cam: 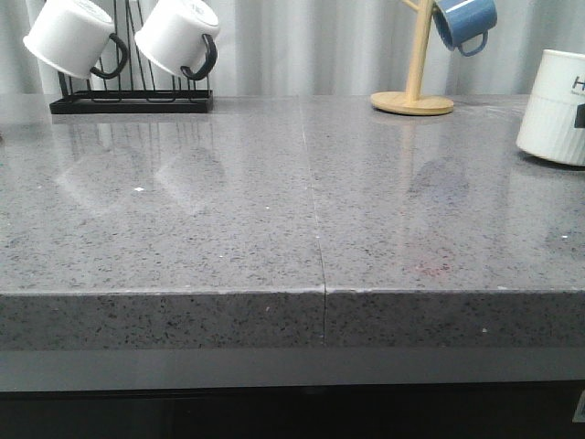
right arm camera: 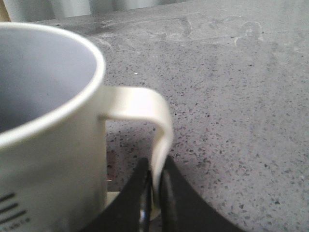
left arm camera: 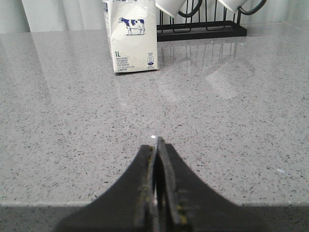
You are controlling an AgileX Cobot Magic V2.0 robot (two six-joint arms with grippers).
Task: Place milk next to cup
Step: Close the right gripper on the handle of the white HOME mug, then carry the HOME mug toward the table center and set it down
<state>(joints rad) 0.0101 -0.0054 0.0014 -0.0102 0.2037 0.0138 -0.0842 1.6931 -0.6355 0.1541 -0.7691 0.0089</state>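
The cup, a cream-white mug with a ribbed lower half, stands at the right edge of the front view. In the right wrist view the cup fills the left part of the frame and my right gripper is shut on its squarish handle. The milk, a white carton with a cow picture and "1L", stands upright on the counter ahead of my left gripper, well apart from it. The left gripper is shut and empty. Neither the left gripper nor the milk shows in the front view.
A black rack with two white mugs with black handles stands at the back left, right beside the milk in the left wrist view. A wooden mug tree holds a blue mug. The grey counter's front edge runs across.
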